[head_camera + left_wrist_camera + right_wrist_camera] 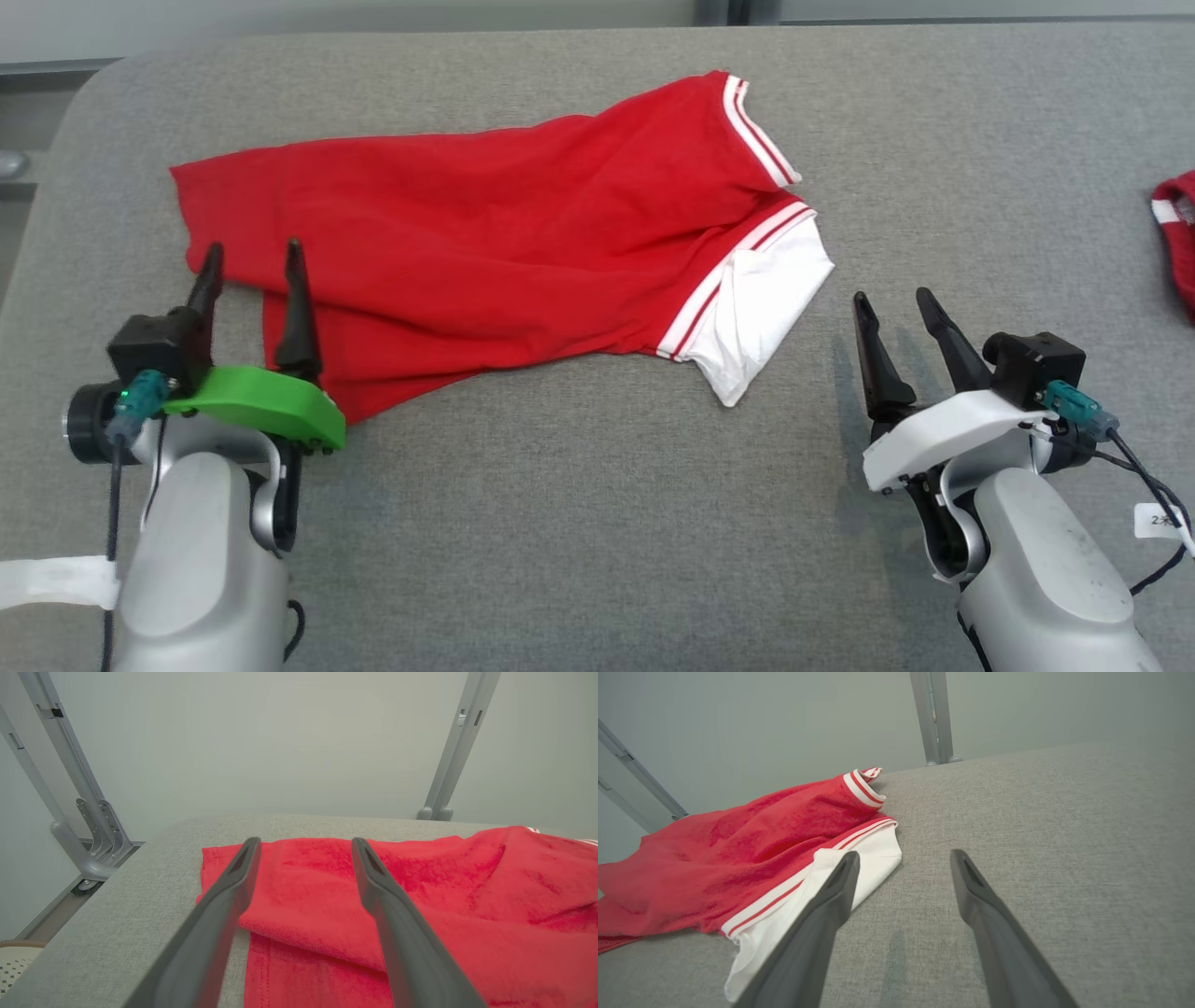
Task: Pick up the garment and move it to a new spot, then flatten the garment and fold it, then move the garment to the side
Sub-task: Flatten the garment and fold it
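A red, soft cloth garment (485, 243) trimmed with white striped bands lies loosely spread on the grey fabric-covered table (597, 523). Its long axis runs left to right across the surface and tilts a little toward the far side at the right. That end finishes in a white panel (766, 317) folded out toward the near side. The left gripper (254, 257), on its green mount, is plainly the nearer one. Its two dark fingers stand apart and empty, pointing away over the garment's left near corner, where the left wrist view shows a folded edge (308, 947) lying crosswise between them. The fingertips do not touch the cloth. The right gripper (892, 301), on its white mount, is likewise spread and empty. It sits over bare table just to the right of the white panel, so the garment lies to its left and slightly farther away, as the right wrist view confirms (738, 858). Judging from this, the pick-up falls most readily to the left arm, which needs only to lower and close on that folded edge. The right arm would first have to shift left to reach the white end. A second red cloth (1178, 233) lies well apart at the right edge.
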